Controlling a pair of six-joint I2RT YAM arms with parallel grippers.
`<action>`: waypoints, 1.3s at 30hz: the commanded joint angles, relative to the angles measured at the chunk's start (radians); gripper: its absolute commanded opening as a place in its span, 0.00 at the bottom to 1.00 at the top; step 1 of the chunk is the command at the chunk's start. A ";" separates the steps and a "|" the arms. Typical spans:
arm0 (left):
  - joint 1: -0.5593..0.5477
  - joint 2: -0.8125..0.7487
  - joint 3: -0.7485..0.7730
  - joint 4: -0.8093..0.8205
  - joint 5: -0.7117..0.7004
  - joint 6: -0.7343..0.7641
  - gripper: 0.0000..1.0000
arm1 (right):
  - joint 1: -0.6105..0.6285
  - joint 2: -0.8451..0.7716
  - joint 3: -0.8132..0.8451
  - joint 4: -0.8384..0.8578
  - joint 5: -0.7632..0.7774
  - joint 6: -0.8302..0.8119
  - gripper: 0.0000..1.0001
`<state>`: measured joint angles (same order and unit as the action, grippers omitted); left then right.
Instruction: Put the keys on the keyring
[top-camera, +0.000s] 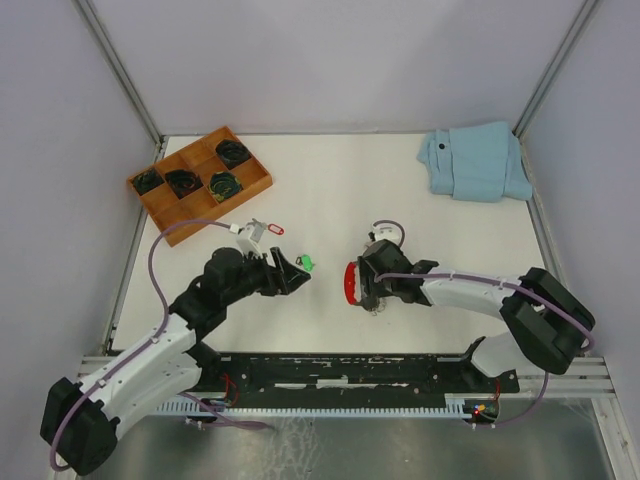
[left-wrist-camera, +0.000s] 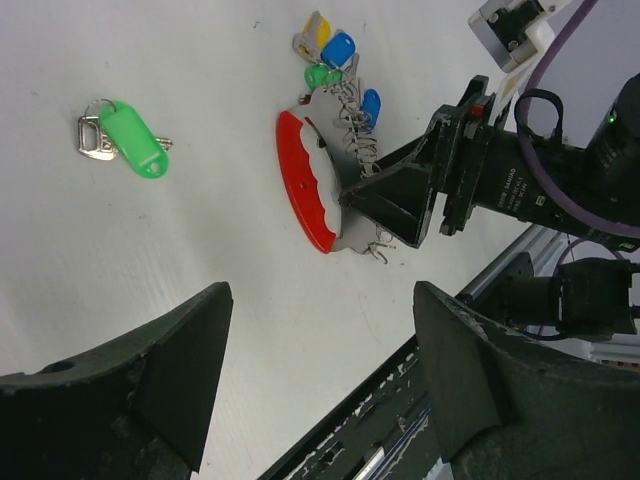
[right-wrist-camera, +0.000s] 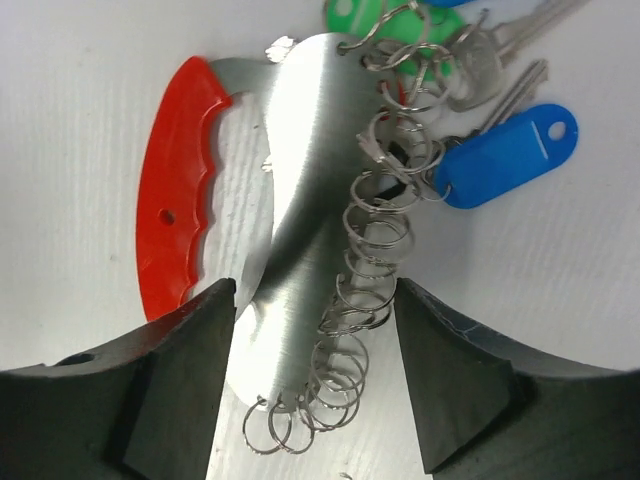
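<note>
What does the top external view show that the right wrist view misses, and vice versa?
Only top external: the wooden tray, the blue cloth, the red-tagged key and the green-tagged key. Only right wrist: the row of split rings along a steel plate, and a blue tag. Both: the keyring's red band.

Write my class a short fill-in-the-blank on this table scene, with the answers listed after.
The loose key in front of the left gripper has a ___ tag.
The curved band of the keyring is ___.
The wooden tray sits at the far ___ side.
The folded cloth is light ___.
Answers: green, red, left, blue.
</note>
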<state>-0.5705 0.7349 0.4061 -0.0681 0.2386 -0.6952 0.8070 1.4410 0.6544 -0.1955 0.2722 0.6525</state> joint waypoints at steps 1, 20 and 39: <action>-0.056 0.053 -0.004 0.119 -0.065 -0.040 0.79 | 0.020 -0.038 0.031 -0.003 -0.080 -0.049 0.77; -0.312 0.534 0.208 0.237 -0.196 0.086 0.62 | -0.161 -0.296 -0.002 -0.114 -0.201 -0.340 0.81; -0.382 0.927 0.323 0.220 -0.203 0.179 0.42 | -0.253 -0.188 -0.023 -0.021 -0.370 -0.346 0.64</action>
<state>-0.9501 1.6562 0.7406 0.1928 0.1017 -0.5903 0.5598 1.2354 0.6239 -0.2745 -0.0517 0.3229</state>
